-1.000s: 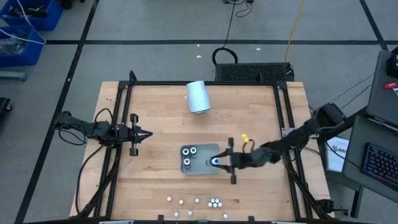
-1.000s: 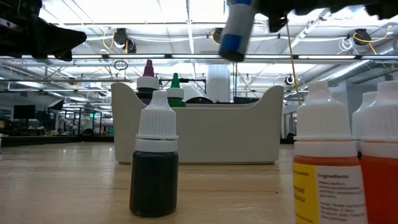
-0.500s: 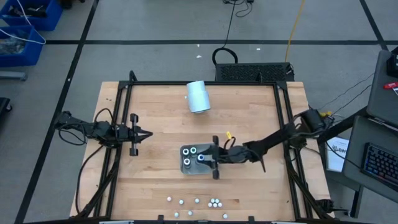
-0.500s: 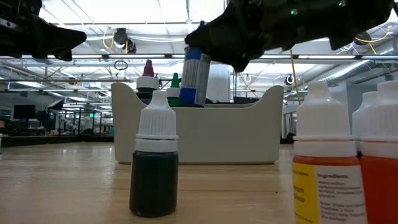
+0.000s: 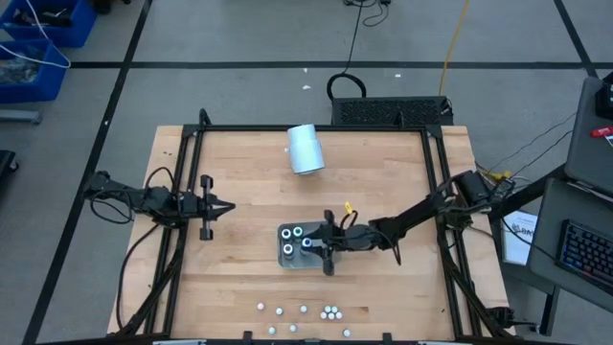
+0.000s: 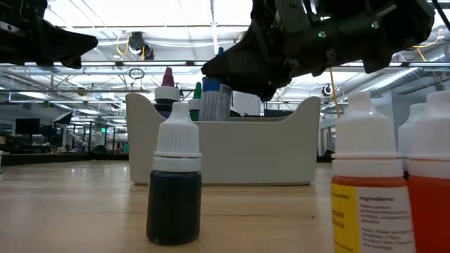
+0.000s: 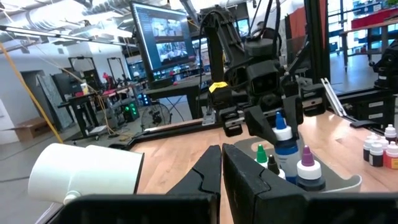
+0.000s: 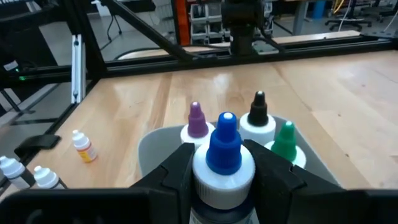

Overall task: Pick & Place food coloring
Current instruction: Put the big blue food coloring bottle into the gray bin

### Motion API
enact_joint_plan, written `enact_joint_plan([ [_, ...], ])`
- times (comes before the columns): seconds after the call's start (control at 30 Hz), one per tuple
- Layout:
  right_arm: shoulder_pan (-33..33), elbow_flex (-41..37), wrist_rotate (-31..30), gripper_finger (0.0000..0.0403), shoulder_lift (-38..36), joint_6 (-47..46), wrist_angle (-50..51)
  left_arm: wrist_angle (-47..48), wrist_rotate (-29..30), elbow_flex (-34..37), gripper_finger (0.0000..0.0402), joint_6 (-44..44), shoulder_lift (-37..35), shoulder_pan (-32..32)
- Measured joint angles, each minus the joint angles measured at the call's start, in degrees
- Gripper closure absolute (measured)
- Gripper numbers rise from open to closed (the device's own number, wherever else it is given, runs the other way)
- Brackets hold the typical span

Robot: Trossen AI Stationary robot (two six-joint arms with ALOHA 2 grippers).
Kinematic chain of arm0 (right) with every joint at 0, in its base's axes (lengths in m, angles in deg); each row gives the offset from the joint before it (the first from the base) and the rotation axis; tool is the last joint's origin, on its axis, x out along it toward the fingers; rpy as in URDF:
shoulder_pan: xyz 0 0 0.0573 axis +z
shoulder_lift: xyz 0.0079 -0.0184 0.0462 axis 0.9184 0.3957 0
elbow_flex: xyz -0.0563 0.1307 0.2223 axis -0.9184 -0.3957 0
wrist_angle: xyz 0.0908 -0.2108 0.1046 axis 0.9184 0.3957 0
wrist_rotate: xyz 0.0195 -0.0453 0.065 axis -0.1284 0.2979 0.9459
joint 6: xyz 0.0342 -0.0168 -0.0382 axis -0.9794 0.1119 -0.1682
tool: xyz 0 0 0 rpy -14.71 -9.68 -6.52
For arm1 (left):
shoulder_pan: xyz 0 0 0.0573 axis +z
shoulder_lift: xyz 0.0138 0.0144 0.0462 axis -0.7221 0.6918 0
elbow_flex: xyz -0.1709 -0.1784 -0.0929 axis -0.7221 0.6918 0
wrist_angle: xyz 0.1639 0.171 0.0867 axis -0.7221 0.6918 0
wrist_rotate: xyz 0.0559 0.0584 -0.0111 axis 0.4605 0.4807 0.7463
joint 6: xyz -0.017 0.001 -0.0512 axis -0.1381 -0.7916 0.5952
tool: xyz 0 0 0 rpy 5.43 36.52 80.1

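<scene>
A grey tray [image 5: 299,259] stands mid-table with purple-capped [image 8: 196,121], black-capped [image 8: 258,112] and green-capped [image 8: 286,140] food coloring bottles upright in it. My right gripper [image 5: 312,243] reaches in over the tray from the table's right. It is shut on a blue-capped food coloring bottle [image 8: 224,149], whose lower part is hidden behind the tray's wall [image 6: 225,151]. My left gripper [image 5: 227,207] waits shut near the table's left side, touching nothing. Several more small bottles [image 5: 306,310] stand along the near edge. My right gripper pinches the blue-capped bottle between its two fingers [image 8: 177,168], on the white collar [image 8: 214,177] just under the cap. The fingers come nearly level from the table's right. The bottle stands upright, its lower part down inside the tray; whether it rests on the tray's floor is hidden.
A pale cylinder [image 5: 306,149] lies on its side near the far edge. In the low view a dark bottle [image 6: 174,190] and orange bottles [image 6: 365,190] stand close to the camera at the near edge. Black frame rails [image 5: 182,240] run along both table sides.
My right gripper has gone toward the table's left edge and down with the blue-capped bottle. The bottle has passed from high above the tray's right end to low inside the tray, going from slightly tilted to upright.
</scene>
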Motion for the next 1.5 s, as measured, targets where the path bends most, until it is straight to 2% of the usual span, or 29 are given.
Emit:
enact_joint_plan([
  [0.17, 0.0, 1.5, 0.1, 0.0283, 2.1, 0.0, -0.4, 0.0, 0.0, 0.0, 0.0378, -0.1, 0.0, 0.0],
  [0.47, -0.1, 6.3, 0.1, 0.0289, 6.8, 2.0, 2.2, 0.0, 0.0, 0.0, 0.0378, -0.1, 0.0, 0.0],
  [0.83, -1.0, 6.5, 0.1, 0.0282, 7.0, 2.9, 5.7, 0.1, 0.0, 0.0, 0.0378, -0.1, 0.0, 0.0],
  [0.97, -1.1, 6.5, 2.8, 0.0268, 6.9, 4.0, 5.8, 0.1, 0.0, 0.0, 0.0378, -0.1, 0.0, 0.0],
  [1.23, -0.6, 6.4, 3.1, 0.0246, 7.1, 5.8, 4.6, 0.1, 0.0, 0.0, 0.0378, -0.1, 0.0, 0.0],
  [1.5, 0.1, 6.4, 3.1, 0.0207, 7.1, 7.0, 3.8, 0.1, 0.0, 0.0, 0.0378, -0.1, 0.0, 0.0],
])
